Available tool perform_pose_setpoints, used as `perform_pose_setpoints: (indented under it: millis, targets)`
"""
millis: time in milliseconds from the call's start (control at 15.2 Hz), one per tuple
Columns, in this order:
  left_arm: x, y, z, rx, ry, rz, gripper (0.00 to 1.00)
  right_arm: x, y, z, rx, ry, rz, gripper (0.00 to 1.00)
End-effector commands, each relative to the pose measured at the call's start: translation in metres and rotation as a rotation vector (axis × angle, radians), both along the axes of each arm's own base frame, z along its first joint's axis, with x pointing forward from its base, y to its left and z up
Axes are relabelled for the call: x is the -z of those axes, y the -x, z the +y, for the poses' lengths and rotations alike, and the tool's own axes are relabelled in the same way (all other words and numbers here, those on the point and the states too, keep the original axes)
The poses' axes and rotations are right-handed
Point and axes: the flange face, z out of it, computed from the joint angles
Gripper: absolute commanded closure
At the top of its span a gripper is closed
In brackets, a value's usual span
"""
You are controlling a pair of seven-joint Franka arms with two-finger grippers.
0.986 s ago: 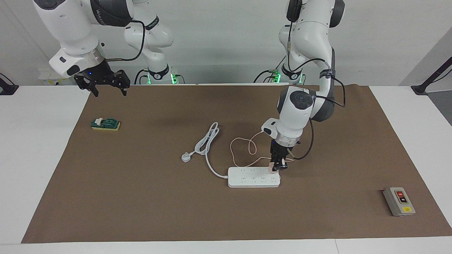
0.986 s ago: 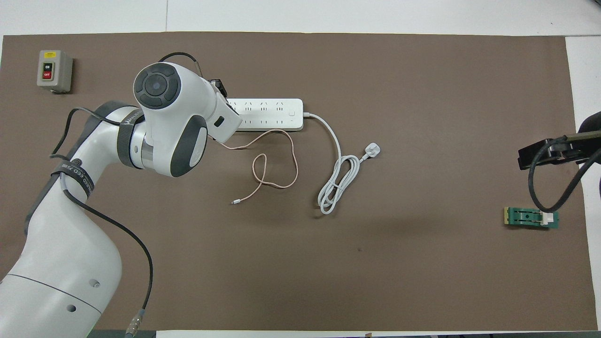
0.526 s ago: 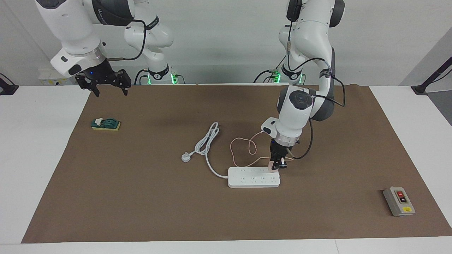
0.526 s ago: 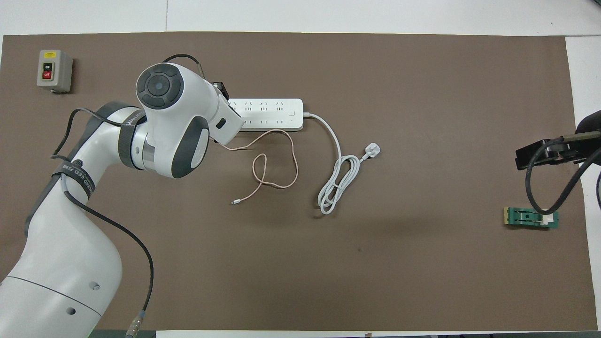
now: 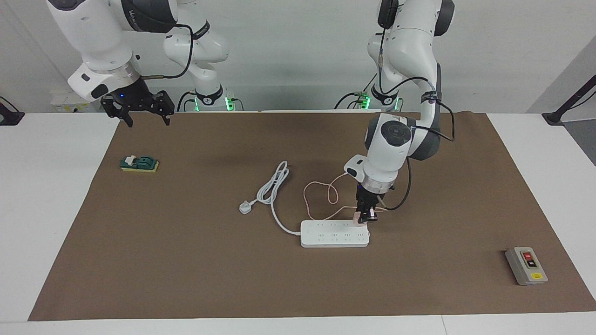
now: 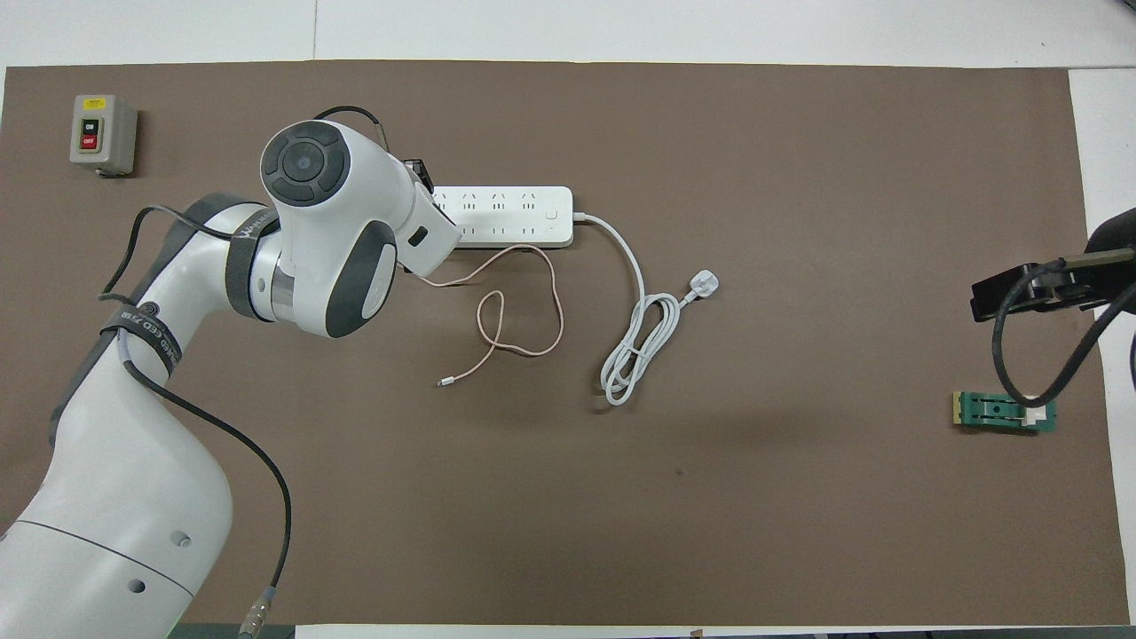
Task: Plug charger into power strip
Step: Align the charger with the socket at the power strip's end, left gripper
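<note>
Where left gripper (image 5: 363,217) clamps charger (image 5: 357,219) over power strip (image 5: 333,234) end | prongs hidden | right gripper (image 5: 145,113) apart, waits, well away.

Left arm's wrist (image 6: 355,222) hides the charger overhead.

White power strip (image 6: 510,216) mid-mat, one end hidden under my left arm (image 6: 328,226), its cord (image 6: 635,337) coiled nearer me, plug (image 6: 704,285) beside, pink cable (image 6: 524,311) looped alongside, grey switch box (image 6: 103,134) at mat corner, green block (image 6: 1005,412) under my right arm (image 6: 1047,288).
</note>
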Motion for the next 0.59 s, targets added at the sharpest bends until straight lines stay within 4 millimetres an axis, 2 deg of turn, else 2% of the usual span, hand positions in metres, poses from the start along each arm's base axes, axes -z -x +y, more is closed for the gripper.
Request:
perform_pose_setpoints:
  millis: [0,131,526]
  targets:
    - [0.016,0.011,0.007,0.020,-0.030,0.051,0.78,-0.001,0.005,-0.001,-0.004,-0.020,-0.018,0.00]
    - [0.031,0.003,0.005,0.014,-0.031,0.099,0.78,-0.001,0.007,0.002,-0.013,-0.020,-0.008,0.00]
    - [0.026,-0.018,0.003,0.033,0.018,0.152,0.78,0.000,0.007,-0.002,-0.007,-0.019,-0.005,0.00]
